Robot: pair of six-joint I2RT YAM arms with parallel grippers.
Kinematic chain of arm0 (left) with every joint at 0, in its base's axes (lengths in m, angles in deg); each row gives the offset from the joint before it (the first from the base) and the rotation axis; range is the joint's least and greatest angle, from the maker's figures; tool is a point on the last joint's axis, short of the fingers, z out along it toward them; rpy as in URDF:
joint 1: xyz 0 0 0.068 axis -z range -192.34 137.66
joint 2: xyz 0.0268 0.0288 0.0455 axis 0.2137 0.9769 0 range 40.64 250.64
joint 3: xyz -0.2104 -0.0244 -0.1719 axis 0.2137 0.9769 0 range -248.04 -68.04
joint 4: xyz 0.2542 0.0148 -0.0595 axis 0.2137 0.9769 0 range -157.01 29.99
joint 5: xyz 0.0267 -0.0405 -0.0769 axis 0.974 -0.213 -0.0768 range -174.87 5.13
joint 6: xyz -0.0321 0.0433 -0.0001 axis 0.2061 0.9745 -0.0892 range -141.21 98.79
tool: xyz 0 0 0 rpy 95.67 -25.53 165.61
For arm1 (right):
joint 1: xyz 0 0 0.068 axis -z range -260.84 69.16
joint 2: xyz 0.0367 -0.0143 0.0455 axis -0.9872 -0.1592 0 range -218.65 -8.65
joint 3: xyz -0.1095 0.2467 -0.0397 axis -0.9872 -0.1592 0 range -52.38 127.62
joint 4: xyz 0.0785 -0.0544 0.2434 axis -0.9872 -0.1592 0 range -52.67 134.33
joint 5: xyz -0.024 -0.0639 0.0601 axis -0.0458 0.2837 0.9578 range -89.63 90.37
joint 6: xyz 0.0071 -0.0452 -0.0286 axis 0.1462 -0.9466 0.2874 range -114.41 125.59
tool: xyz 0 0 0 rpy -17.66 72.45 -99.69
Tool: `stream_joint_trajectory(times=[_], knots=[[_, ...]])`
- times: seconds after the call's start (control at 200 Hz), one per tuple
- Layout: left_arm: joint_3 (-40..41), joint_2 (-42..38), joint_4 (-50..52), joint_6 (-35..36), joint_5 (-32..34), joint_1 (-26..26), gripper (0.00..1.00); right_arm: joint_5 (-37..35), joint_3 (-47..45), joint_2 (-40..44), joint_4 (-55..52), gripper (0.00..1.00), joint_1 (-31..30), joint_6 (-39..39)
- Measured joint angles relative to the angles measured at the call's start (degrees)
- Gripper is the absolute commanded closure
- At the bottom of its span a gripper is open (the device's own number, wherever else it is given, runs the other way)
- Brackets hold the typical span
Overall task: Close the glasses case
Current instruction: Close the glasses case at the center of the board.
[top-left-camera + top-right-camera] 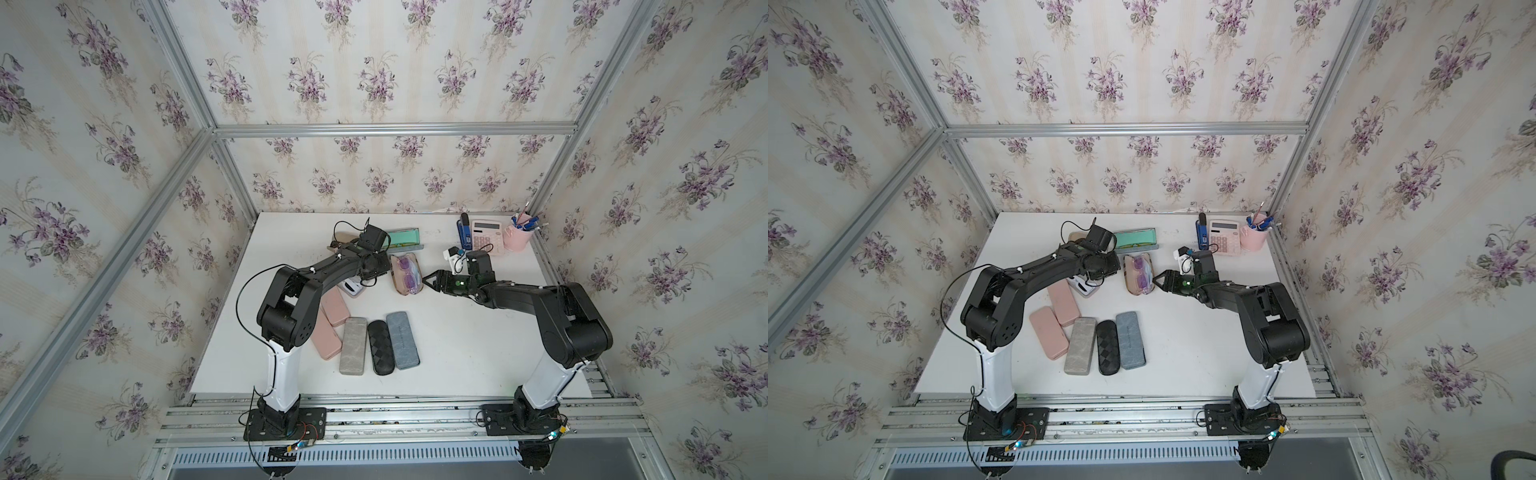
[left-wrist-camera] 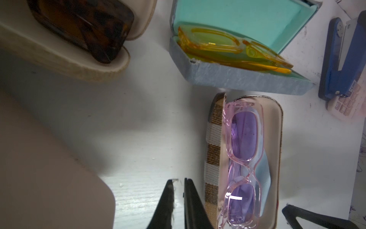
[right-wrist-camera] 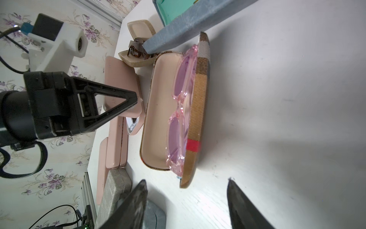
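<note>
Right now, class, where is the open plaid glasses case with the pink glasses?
In both top views the plaid case lies mid-table toward the back, just in front of the teal-lined case, with the right gripper close on its right.

I'm getting both top views looking steeply down from high over the front rail side, w/ the table (image 1: 457, 353) sitting lower centre of frame & walls (image 1: 374, 62) filling the rest. L wrist cam is hanging v. close over the plaid case (image 2: 213, 138); R wrist cam is eyeing that same plaid case (image 3: 198, 103) low, side-on, also close.
</note>
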Motion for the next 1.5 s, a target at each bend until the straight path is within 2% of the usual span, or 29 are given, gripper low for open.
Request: stream_joint_trajectory(times=[0.585, 1.019, 1.074, 1.159, 1.214, 1.414, 1.499], knots=[[-0.7, 2.4, 0.2, 0.0, -2.2, 0.1, 0.84, 1.0, 10.8, -10.1, 0.5, 0.56, -0.6, -0.2], [1.0, -0.7, 0.2, -0.3, -3.3, 0.0, 0.84, 0.1, 14.0, -11.2, -4.2, 0.57, -1.3, -3.0], [1.4, -1.4, 0.2, -0.7, -3.8, 0.1, 0.8, -0.1, 14.2, -11.1, -4.8, 0.57, -1.3, -3.5], [1.5, -1.9, -0.1, -1.0, -4.5, 0.4, 0.61, -0.3, 14.4, -11.1, -5.3, 0.57, -1.3, -4.2], [1.3, -1.7, -0.5, -1.6, -5.3, 0.7, 0.54, -0.4, 14.4, -11.1, -5.5, 0.57, -1.3, -4.5], [0.8, 0.6, -1.6, -2.9, -7.6, 1.2, 0.51, -0.6, 14.4, -11.1, -6.7, 0.57, -1.4, -5.4], [0.2, 1.2, -1.7, -3.1, -8.0, 1.3, 0.55, -0.7, 14.5, -11.1, -6.8, 0.57, -1.4, -5.5]])
